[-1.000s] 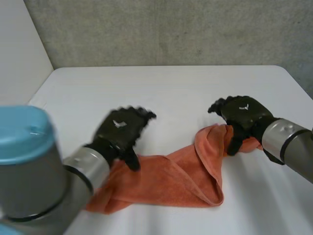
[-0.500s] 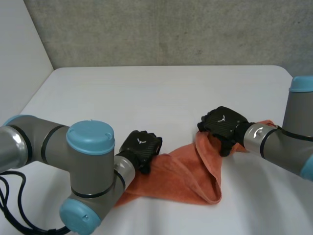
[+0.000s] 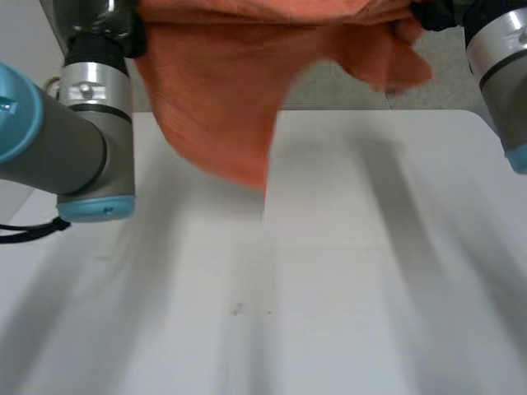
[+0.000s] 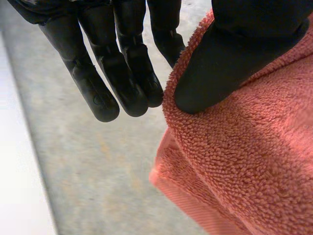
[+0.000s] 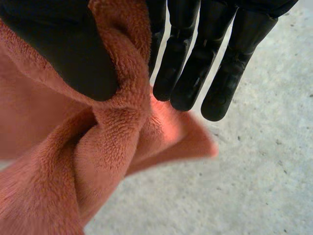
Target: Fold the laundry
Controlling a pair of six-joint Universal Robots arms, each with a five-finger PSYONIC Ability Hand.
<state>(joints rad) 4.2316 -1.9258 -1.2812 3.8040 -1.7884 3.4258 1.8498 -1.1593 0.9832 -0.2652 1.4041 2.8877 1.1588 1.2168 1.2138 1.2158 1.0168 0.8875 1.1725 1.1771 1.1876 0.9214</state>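
The orange towel (image 3: 218, 107) hangs in the air, stretched along its upper edge, with a long flap drooping under the left part and a shorter, bunched lobe under the right. The left hand (image 4: 244, 44) grasps the towel's upper left end: its thumb presses the terry edge against one finger, while the other fingers (image 4: 124, 73) stand straight just beside the cloth. The right hand (image 5: 58, 44) grasps the towel's upper right end in the same thumb-and-finger pinch, and there the cloth is twisted into a rope under the thumb. The left arm (image 3: 74, 140) and right arm (image 3: 502, 58) flank the towel, the white table (image 3: 346, 271) lies well below its lowest flap, and the grey wall (image 3: 461, 82) stands behind it. Both holds look shallow, near the very edge, so a quick swing could pull an end free and drop the towel in a heap; the twist at the right end, if not shaken out, would likely put a diagonal crease into any fold laid from here
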